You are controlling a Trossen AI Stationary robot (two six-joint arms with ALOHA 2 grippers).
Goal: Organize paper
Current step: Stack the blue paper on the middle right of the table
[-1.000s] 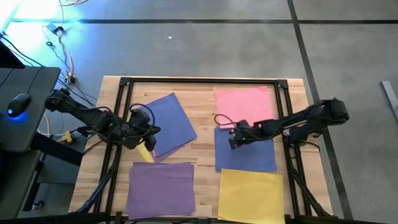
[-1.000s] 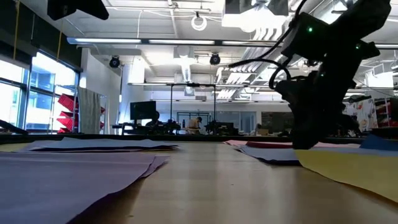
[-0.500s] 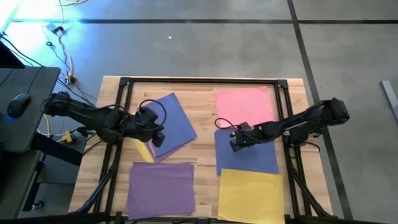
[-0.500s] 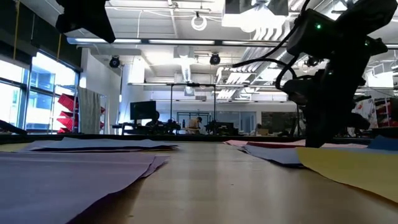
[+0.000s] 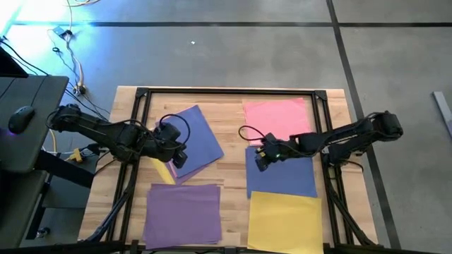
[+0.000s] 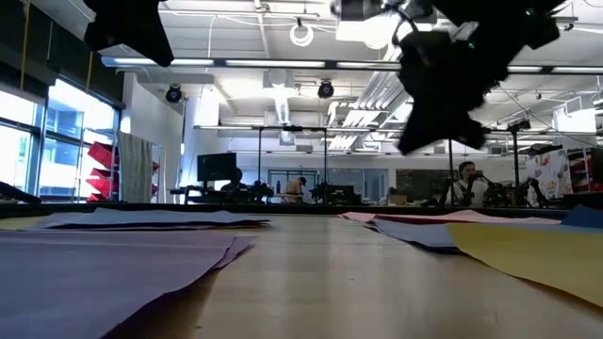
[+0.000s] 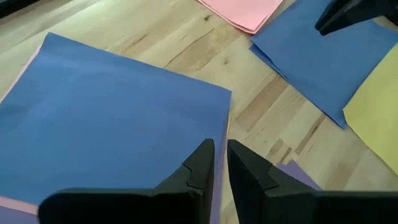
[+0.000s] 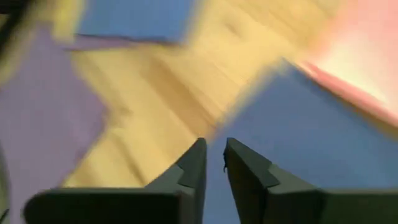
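Note:
Coloured sheets of paper lie flat on the wooden table (image 5: 229, 99). A blue sheet (image 5: 194, 137) lies askew at the left on yellow and pink sheets whose corners (image 5: 164, 173) stick out. A purple sheet (image 5: 182, 212) lies at the near left. At the right lie a pink sheet (image 5: 277, 118), a second blue sheet (image 5: 282, 173) and a yellow one (image 5: 286, 222). My left gripper (image 7: 221, 152) hovers over the left blue sheet's near left edge, its fingers all but shut. My right gripper (image 5: 258, 161) hangs above the right blue sheet's left edge, with a narrow gap and nothing in it.
Black frame rails (image 5: 141, 95) run around the tabletop and down both sides. A bare strip of wood (image 5: 232, 166) separates the left and right sheets. A desk with a mouse (image 5: 21, 118) stands off the table's left edge. People sit far back in the room (image 6: 466, 179).
My right gripper has risen off the right blue sheet, rolled, and shifted a little toward the table's left edge. My left gripper has moved toward the right over the left blue sheet, then kept still. The right blue sheet has shifted slightly to the right; the other sheets lie as before.

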